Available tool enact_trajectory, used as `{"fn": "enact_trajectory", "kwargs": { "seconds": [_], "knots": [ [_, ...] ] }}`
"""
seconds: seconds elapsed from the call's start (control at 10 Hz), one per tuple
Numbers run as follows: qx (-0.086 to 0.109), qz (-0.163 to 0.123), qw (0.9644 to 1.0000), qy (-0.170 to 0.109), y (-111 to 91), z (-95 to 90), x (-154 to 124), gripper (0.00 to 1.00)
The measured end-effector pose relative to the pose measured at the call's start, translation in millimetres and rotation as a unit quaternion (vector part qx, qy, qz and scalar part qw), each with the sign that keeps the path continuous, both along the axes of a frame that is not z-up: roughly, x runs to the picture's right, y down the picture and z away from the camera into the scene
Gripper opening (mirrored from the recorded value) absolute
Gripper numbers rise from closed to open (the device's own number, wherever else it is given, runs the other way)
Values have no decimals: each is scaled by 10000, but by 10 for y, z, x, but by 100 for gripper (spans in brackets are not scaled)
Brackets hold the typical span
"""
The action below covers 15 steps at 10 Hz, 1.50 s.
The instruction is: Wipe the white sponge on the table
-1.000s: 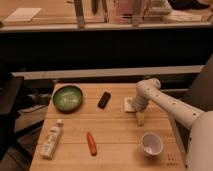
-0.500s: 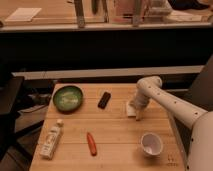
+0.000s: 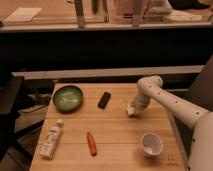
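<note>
The white sponge lies on the light wooden table, right of centre, and only a small white patch of it shows under the arm's tip. My gripper points down onto it from the white arm that reaches in from the right. The fingers are shut on the sponge, which rests against the tabletop.
A black bar lies just left of the sponge. A green bowl sits at the back left, and a white bottle lies at the front left. An orange-red stick lies at the front middle, with a white cup at the front right.
The gripper was already down at the white sponge and its fingers have shut on it. Nothing else on the table has moved.
</note>
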<state>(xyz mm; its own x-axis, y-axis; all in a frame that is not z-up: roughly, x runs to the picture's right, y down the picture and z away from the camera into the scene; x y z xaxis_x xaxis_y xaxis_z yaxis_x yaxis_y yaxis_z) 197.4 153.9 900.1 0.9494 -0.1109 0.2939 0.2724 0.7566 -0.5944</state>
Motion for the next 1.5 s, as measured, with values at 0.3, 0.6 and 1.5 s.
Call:
{"fn": "enact_trajectory", "kwargs": {
  "seconds": [0.3, 0.6, 1.5],
  "knots": [
    [9, 9, 10000, 4, -12, 1, 4, 1],
    [7, 20, 10000, 5, -12, 0, 7, 1],
    [14, -47, 10000, -6, 23, -21, -37, 1]
  ]
}}
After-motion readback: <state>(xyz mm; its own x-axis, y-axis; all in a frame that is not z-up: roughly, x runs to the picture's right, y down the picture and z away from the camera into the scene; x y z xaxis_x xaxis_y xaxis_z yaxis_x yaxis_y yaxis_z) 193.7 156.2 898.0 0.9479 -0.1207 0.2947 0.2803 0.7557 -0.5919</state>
